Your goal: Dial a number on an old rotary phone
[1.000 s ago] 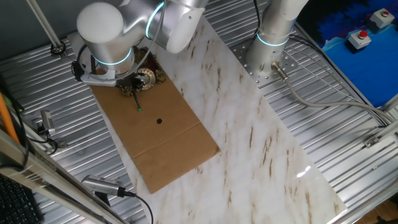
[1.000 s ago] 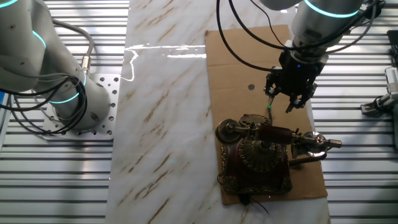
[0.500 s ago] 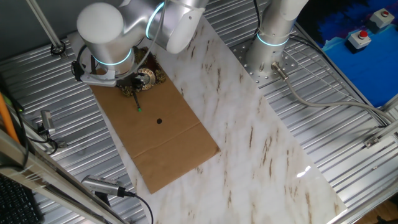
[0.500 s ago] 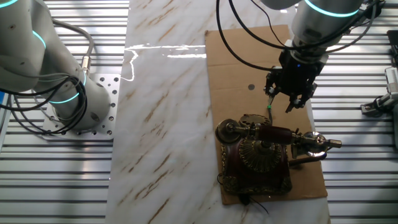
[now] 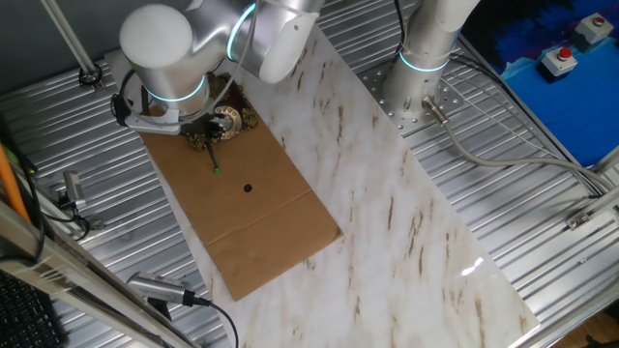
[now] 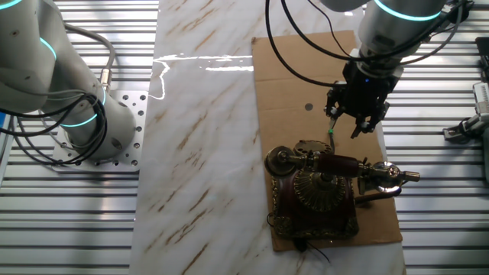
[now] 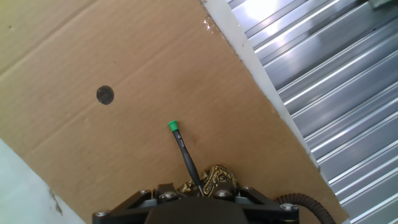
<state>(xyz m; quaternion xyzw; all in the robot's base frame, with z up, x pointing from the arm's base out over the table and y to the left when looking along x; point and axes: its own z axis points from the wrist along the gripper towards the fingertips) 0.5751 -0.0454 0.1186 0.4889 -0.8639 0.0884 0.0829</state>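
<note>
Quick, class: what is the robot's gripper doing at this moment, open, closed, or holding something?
Gripper: partly open, held above the cardboard beside the old rotary phone.

- A table of ribbed metal slats (image 6: 69,221) carries everything.
- A white marble-patterned board (image 6: 199,153) lies along it.
- A brown cardboard sheet (image 6: 290,84) lies flat on the board, reaching its right edge in the other fixed view.
- The old rotary phone (image 6: 321,191) stands on the cardboard's near end.
- A small dark round spot (image 7: 105,94) marks the cardboard.
</note>
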